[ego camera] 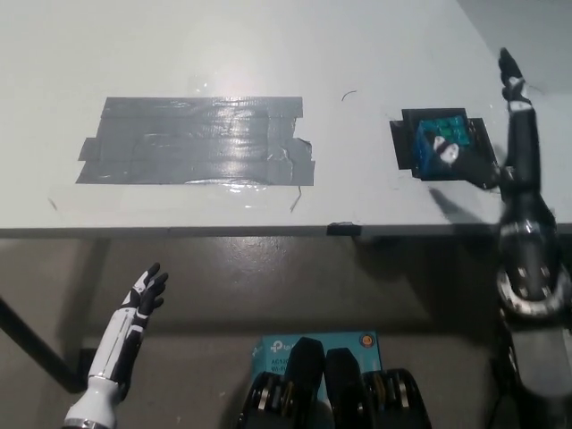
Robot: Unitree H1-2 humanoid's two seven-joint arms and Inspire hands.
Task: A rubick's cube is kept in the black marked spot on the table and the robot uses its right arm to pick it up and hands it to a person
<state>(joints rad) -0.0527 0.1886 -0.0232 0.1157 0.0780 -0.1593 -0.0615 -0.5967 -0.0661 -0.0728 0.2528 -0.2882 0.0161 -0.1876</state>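
Note:
A blue and green Rubik's cube (438, 146) sits on the black taped spot (404, 136) at the table's right side. My black right hand (502, 134) is raised over the table just right of the cube, open, with one finger stretched far up and the thumb reaching across the cube's front face. It holds nothing. My white left hand (141, 299) rests open below the table's front edge at the lower left.
A large patch of grey tape (197, 141) covers the table's (268, 45) middle left. The table's front edge runs across the picture's middle. A teal box (277, 349) lies on the floor below.

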